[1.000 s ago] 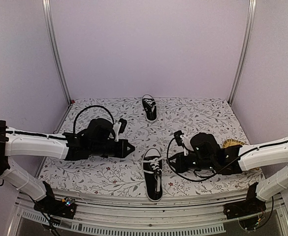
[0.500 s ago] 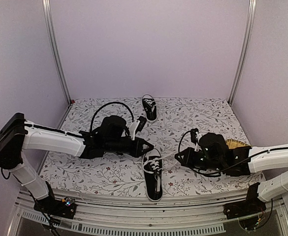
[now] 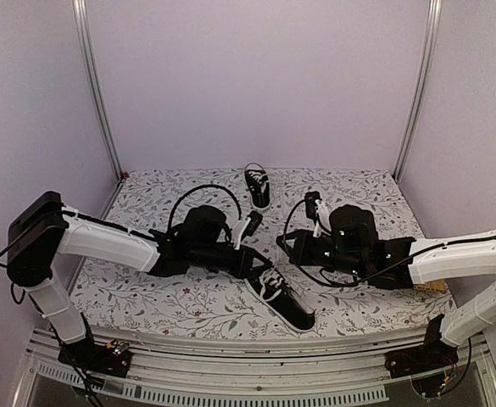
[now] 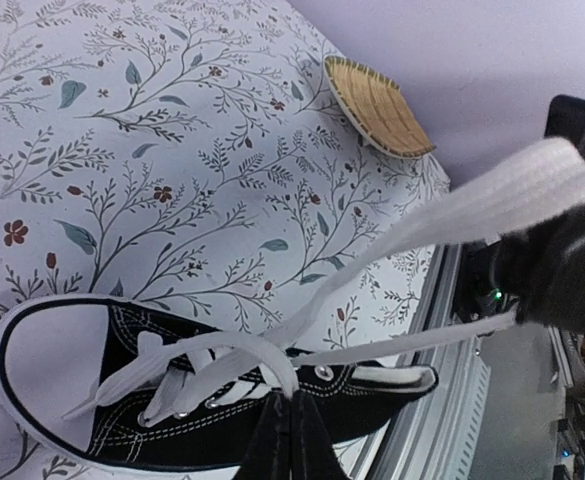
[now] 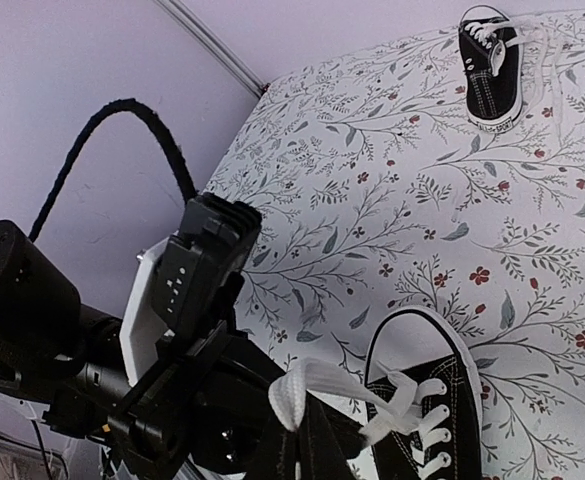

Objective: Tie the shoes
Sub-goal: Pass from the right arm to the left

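Two small black sneakers with white toe caps sit on one floral-patterned counter (image 3: 358,191): one near shoe (image 3: 287,303) and one far shoe (image 3: 258,186). There are two robot arms, a left arm (image 3: 112,246) and a right arm (image 3: 459,259). Each ends in one claw: left claw (image 4: 290,420), right claw (image 5: 307,435). Two strands of white lace (image 4: 442,215) lead off the near shoe. One woven straw piece (image 4: 377,105).

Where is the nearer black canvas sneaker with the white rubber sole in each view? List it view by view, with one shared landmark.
Top external: the near black canvas sneaker is at bottom centre, just below where the two arms meet.
Left wrist: it is at lower left, with its white lace stretching up and to the right.
Right wrist: it is in the bottom right corner.
Shared landmark: the floral-print cloth beneath it.
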Robot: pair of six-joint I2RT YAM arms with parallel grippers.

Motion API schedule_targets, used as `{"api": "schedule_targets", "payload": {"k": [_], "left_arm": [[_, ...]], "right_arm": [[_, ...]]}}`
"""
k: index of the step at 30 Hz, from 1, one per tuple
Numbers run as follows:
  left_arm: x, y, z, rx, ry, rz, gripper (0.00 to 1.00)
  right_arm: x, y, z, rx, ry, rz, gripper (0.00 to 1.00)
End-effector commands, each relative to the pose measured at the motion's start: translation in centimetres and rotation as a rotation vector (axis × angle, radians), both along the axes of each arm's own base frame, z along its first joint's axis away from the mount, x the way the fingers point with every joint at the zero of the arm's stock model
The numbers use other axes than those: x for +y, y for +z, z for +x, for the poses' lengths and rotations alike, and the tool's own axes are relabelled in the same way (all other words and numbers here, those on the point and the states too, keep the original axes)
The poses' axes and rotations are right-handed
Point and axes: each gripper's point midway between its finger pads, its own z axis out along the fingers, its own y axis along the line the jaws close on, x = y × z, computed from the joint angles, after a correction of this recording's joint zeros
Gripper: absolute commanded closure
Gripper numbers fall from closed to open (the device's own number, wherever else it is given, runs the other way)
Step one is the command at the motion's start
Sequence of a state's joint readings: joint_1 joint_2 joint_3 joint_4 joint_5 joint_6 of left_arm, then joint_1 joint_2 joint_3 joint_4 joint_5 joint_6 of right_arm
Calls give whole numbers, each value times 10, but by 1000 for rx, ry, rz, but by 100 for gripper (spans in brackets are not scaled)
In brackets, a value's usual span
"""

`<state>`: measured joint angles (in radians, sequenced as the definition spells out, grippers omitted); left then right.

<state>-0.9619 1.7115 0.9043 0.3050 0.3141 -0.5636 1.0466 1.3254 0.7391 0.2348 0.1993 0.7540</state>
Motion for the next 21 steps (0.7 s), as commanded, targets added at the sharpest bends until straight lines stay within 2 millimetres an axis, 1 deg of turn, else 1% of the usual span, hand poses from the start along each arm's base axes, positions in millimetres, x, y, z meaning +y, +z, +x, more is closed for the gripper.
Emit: {"api": "schedule_targets", "payload": {"k": [1, 4, 10, 13, 16, 21], "left_arm": [[-14, 0, -1, -14, -60, -33, 100], [-14, -7, 1, 1, -49, -17, 100], [-14, -5, 0, 7, -41, -69, 100], [-16, -5, -1, 5, -45, -94, 100], [-18, -8, -1, 8, -51, -102, 95], [-18, -14, -2, 16, -52, -106, 86]], "right_arm": [[27, 21, 7, -62, 70, 43, 98], [31, 13, 8, -34, 66, 64, 97], [41, -1, 9, 14, 103, 80, 98], [42, -8, 10, 38, 99, 76, 97], [39, -14, 14, 68, 85, 85, 98], [36, -16, 17, 86, 70, 92, 98]]}}
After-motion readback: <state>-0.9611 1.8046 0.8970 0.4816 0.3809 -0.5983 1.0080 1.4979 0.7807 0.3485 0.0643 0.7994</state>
